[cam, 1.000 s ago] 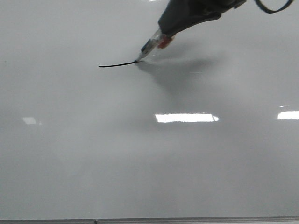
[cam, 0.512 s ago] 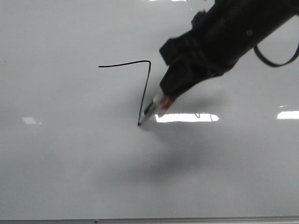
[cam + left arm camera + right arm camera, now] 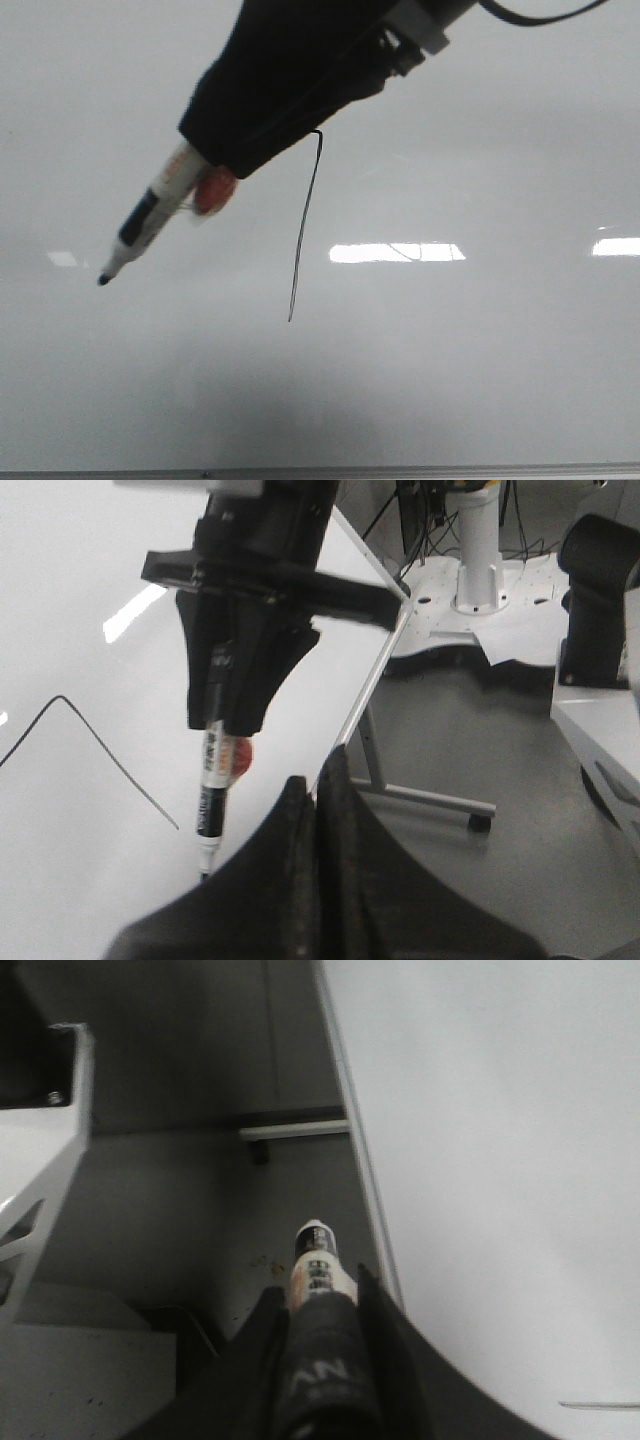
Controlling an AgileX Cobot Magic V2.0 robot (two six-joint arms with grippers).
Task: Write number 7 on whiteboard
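Observation:
The whiteboard fills the front view. The number 7 shows its long slanting downstroke; its top stroke is hidden behind my right gripper. That gripper is shut on a white and black marker with a red piece beside it. The marker tip hangs left of the downstroke's lower end, off the drawn line. The left wrist view shows the 7, the marker and the right gripper. My left gripper is shut and empty, beside the board's edge. The right wrist view shows the marker between the fingers.
The board's grey frame edge runs along the front. Glare patches lie on the board. In the left wrist view a stand leg with a castor rests on the grey floor, with a white robot base behind.
The marker drew the top stroke and then the long downstroke. It has since left the line's lower end and moved left and closer to the camera.

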